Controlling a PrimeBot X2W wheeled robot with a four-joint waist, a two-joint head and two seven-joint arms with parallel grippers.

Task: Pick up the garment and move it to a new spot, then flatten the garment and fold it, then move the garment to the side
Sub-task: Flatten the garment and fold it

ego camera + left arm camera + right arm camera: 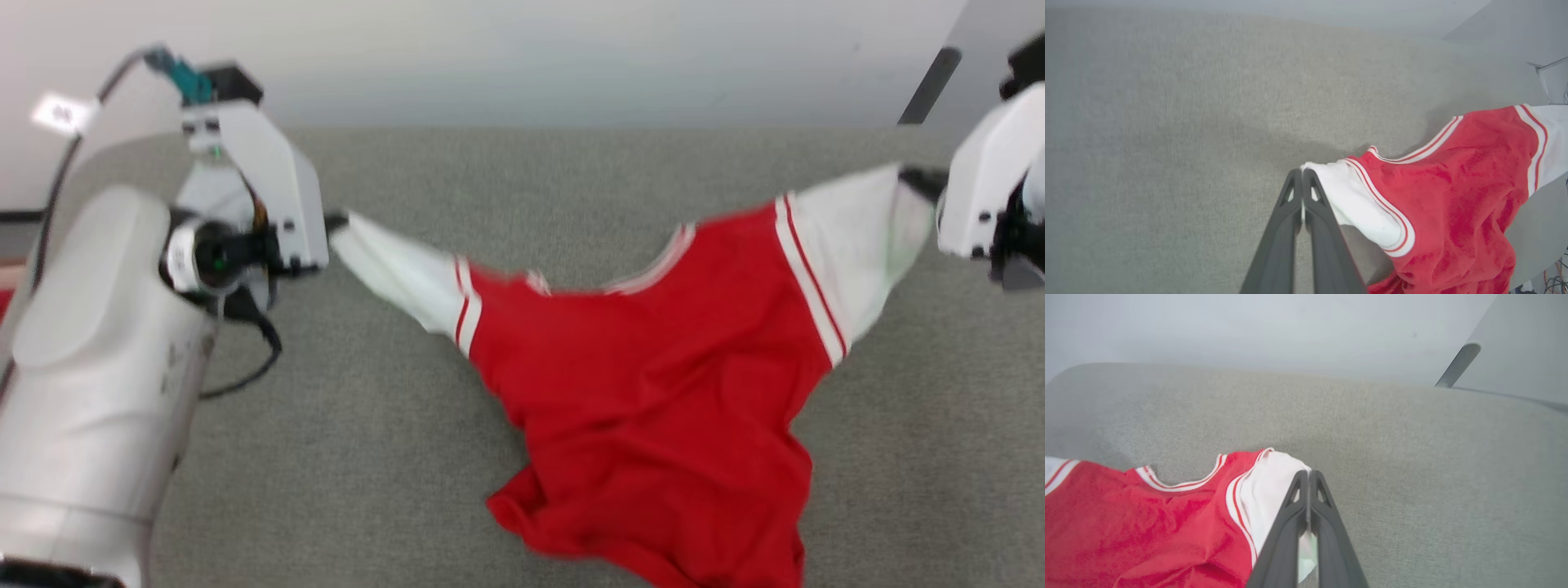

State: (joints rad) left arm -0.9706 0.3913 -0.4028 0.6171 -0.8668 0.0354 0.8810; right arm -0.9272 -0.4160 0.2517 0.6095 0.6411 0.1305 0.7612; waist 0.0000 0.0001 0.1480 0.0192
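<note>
Left gripper (336,222) is sitting at 10 o'clock in the head view, jaws pinched fully together on the tip of the left-side sleeve (392,269). The left wrist view is showing both fingers pressed flat against each other, with white cloth at their tips. Right gripper (921,181) is sitting at 2 o'clock, jaws likewise clamped tight and biting the edge of the right-side sleeve (857,237). The right wrist view is showing white cloth squeezed between the fingers. Garment (653,392) is hanging stretched between the two grippers, over the middle-to-right part of the grey surface (367,457). Collar (653,265) is sagging in a curve at 12 o'clock of the red body. The body is tapering down toward 6 o'clock, and the hem (571,523) is bunching in folds at the bottom edge of the head view. Can't tell whether the hem is touching the surface. Head view is blurring a bit. Pale wall (522,57) is running along 12 o'clock behind the surface.
</note>
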